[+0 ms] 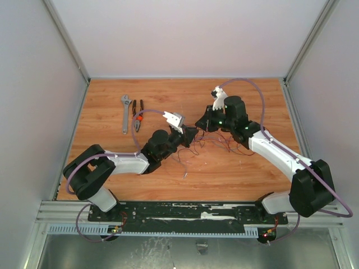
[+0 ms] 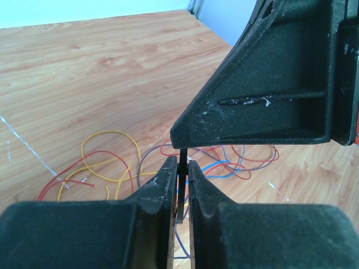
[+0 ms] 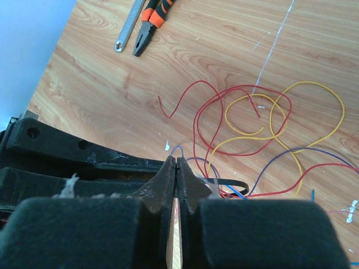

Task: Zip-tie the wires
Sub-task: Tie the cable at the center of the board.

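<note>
From above, the wires [image 1: 227, 144] sprawl unbundled on the surface [image 1: 235, 176]. At the left wrist, our left fingers [image 2: 162, 190] pinch the zip tie [image 2: 182, 159] upright above the strands. At the right wrist, our right fingers [image 3: 162, 182] are clenched, and we judge nothing cinched yet.

The top camera looks down from above and behind the arm bases and takes in the whole table [image 1: 224, 174]. Both wrist cameras sit low and close, facing each other across the wires [image 3: 252, 131]. The right one also catches the far-left pliers [image 3: 150, 25].
</note>
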Available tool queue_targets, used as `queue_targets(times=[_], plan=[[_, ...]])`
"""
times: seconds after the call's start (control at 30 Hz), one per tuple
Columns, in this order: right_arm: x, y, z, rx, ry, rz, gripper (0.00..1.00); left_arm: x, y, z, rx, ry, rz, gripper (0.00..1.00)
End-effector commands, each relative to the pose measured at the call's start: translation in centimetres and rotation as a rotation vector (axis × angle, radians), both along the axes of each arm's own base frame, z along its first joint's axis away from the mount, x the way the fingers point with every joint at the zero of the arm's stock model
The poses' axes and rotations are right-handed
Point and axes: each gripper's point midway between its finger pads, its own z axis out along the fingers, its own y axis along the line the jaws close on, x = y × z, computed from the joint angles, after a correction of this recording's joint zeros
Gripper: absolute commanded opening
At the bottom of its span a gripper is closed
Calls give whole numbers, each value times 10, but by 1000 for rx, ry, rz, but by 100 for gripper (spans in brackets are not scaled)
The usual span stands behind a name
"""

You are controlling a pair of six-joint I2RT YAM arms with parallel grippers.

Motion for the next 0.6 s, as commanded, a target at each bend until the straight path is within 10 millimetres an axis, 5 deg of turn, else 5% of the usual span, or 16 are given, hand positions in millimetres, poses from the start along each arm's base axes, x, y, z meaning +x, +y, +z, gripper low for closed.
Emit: queue_targets(times=[0.0, 0.27, 0.57], plan=[[1, 1, 9, 18, -26, -20, 0, 3, -6, 18, -41, -47, 0, 9], [8, 5, 16, 27, -43, -21, 0, -2, -5, 6, -32, -13, -14, 0], [26, 9, 65, 49, -138, -35, 0, -6, 7, -31, 27, 52, 24, 0]])
